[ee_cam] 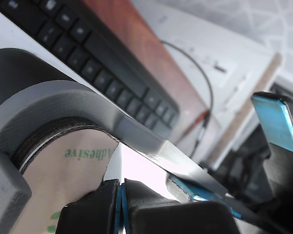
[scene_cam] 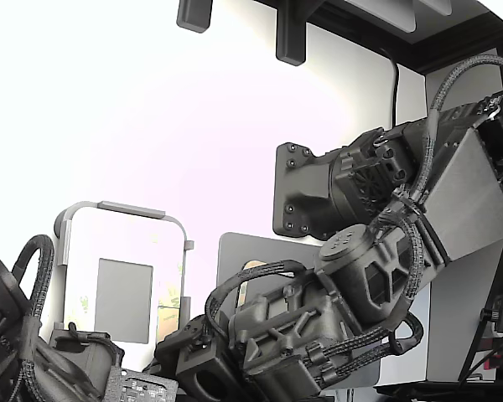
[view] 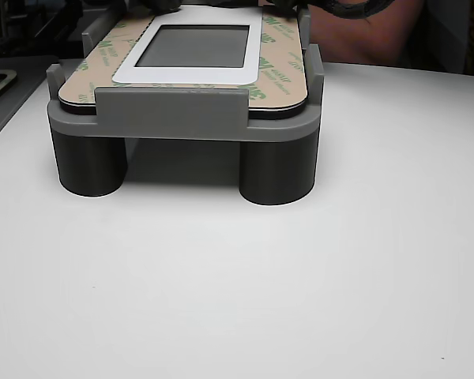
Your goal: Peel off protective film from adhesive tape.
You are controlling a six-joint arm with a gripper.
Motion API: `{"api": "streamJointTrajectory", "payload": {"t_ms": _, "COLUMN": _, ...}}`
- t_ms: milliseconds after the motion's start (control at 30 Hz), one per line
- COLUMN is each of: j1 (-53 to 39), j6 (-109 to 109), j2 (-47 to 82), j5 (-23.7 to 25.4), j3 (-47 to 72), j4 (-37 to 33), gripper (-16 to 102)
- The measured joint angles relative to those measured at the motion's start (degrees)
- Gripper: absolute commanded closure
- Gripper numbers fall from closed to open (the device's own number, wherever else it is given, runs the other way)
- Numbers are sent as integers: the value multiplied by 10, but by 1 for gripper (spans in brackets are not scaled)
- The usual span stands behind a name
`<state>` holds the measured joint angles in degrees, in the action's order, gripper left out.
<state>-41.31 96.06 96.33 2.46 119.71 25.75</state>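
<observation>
The grey fixture (view: 170, 118) stands on the white table (view: 300, 300) on round legs, with raised tabs along its edges. A flat panel lies in it, and the protective film (view: 278, 59), tan with green printed marks, covers the panel's border around a white frame and a dark grey window (view: 193, 46). The adhesive tape cannot be told apart from the film in any view.

In the exterior view the fixture appears at the exterior view's left, with the arm's black body (scene_cam: 318, 327) and braided cables to its right, reaching down toward the fixture's near edge.

In the wrist view the gripper (ee_cam: 121, 204) sits just below the fixture's grey rim (ee_cam: 83, 107), touching or nearly touching the tan film (ee_cam: 63, 180), which bears the green word "Adhesive". The two black fingers (ee_cam: 151, 200) are pressed together, with a thin blue pad edge showing along the seam. Whether film is caught between them cannot be told. Beyond the gripper lie a black keyboard (ee_cam: 88, 48) and a thin cable (ee_cam: 205, 97). A second blue-padded finger (ee_cam: 276, 122) stands apart, further out.
</observation>
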Motion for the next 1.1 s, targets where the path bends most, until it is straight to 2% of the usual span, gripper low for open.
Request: {"api": "streamJointTrajectory", "payload": {"t_ms": 1100, "j1": 8, "j6": 17, "j2": 8, "j5": -11, "j3": 15, "j4": -13, "gripper": 96}}
